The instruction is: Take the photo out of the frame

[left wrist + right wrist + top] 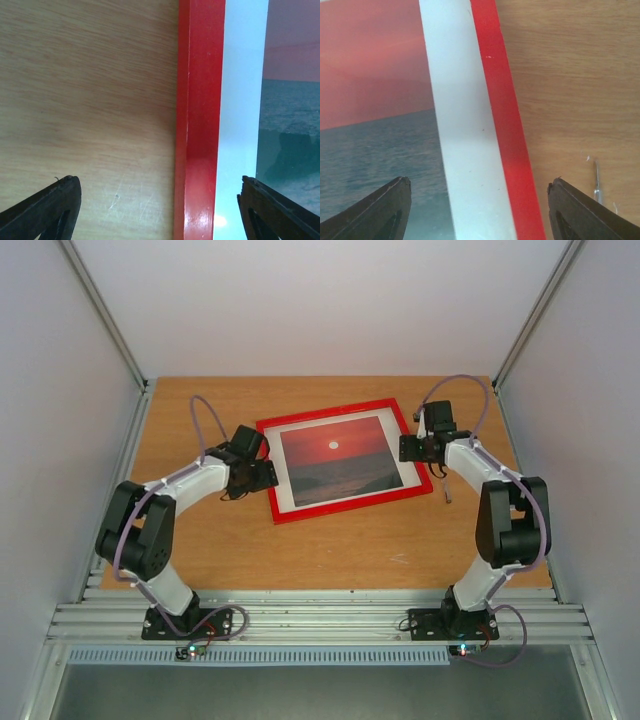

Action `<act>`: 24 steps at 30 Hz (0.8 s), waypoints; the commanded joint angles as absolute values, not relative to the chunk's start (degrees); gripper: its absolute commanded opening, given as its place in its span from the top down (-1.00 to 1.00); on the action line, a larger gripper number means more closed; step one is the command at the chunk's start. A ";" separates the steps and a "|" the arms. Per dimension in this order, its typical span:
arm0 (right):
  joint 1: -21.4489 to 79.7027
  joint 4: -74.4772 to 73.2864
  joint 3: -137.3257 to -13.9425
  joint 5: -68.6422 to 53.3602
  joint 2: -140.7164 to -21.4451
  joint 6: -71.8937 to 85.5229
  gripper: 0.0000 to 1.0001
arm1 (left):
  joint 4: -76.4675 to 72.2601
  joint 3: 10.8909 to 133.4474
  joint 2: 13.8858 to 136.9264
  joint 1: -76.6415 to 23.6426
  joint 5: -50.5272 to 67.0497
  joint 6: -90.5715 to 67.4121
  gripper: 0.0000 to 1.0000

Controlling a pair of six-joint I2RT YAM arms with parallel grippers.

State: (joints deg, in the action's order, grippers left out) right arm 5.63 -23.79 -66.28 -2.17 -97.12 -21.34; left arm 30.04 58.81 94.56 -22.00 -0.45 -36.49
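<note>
Table (330,555): left hand (157,180), right hand (480,182) each straddle frame (200,100).

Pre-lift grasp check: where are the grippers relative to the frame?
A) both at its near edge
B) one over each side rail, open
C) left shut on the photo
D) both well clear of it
B: the left gripper and right gripper each straddle a side rail of the frame, fingers apart.

Bright red frame (350,505), red-sky photo (335,462) with white sun, dark sea, white margin, on a tan wood-grain tabletop (300,552).
</note>
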 commanded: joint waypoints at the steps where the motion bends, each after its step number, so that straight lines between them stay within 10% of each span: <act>1: 4.63 -25.69 -69.17 -0.36 -100.56 -26.00 -0.48 | 29.89 61.88 97.29 -22.28 -1.57 -34.75 -0.71; 24: 4.13 -33.53 -74.99 3.74 -110.08 -27.19 0.11 | 29.41 66.52 105.89 -24.31 1.38 -34.55 -0.09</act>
State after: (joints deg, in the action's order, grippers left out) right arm 4.45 -31.62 -73.78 0.91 -109.32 -26.65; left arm 30.20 64.51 103.96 -23.53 0.01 -35.03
